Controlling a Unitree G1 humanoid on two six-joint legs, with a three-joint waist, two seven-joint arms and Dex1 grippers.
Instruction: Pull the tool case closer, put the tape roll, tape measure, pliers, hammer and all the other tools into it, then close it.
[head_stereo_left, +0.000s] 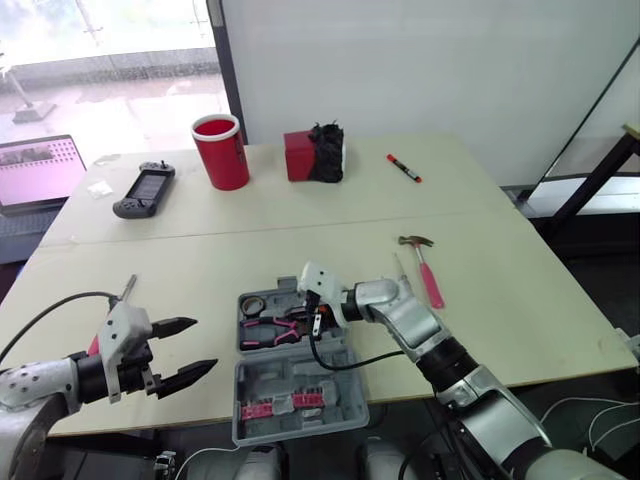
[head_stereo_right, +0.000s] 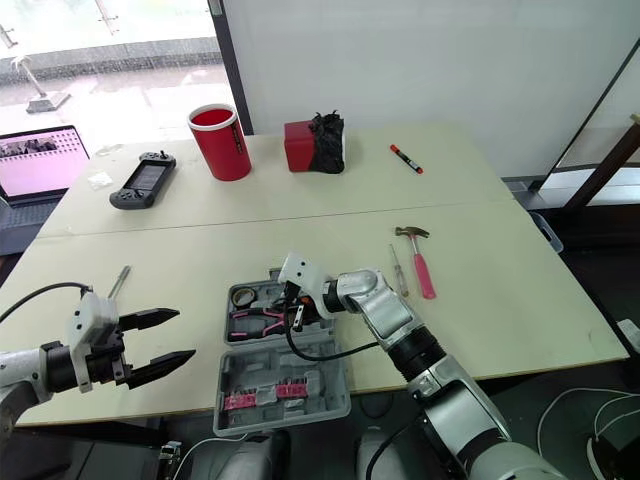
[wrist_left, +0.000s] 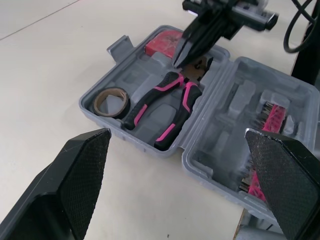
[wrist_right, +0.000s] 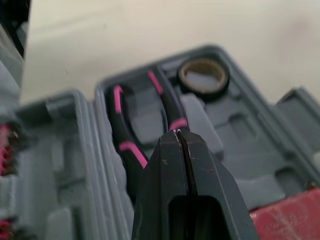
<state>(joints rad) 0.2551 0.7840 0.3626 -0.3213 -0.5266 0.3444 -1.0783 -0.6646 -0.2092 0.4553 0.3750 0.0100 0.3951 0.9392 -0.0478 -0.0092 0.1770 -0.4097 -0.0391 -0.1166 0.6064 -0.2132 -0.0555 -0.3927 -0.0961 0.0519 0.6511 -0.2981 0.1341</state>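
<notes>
The grey tool case (head_stereo_left: 300, 375) lies open at the table's front edge. In its tray lie the pink-and-black pliers (head_stereo_left: 270, 330), the brown tape roll (head_stereo_left: 253, 303) and a red tape measure (wrist_left: 162, 42). My right gripper (head_stereo_left: 315, 330) hangs shut just over the pliers' head, with nothing between its fingers. To the left of the case my left gripper (head_stereo_left: 205, 344) stands open and empty. The pink-handled hammer (head_stereo_left: 425, 265) and a thin screwdriver (head_stereo_left: 402, 268) lie on the table right of the case. Another slim tool (head_stereo_left: 127, 288) lies at the left, behind my left gripper.
A red cup (head_stereo_left: 222, 152), a red box with a black bundle (head_stereo_left: 315, 154), a handheld game console (head_stereo_left: 145, 190) and a red marker (head_stereo_left: 404, 168) stand along the far side. A laptop (head_stereo_left: 38, 172) is at the far left. Pink bit holders (head_stereo_left: 275, 405) lie in the case lid.
</notes>
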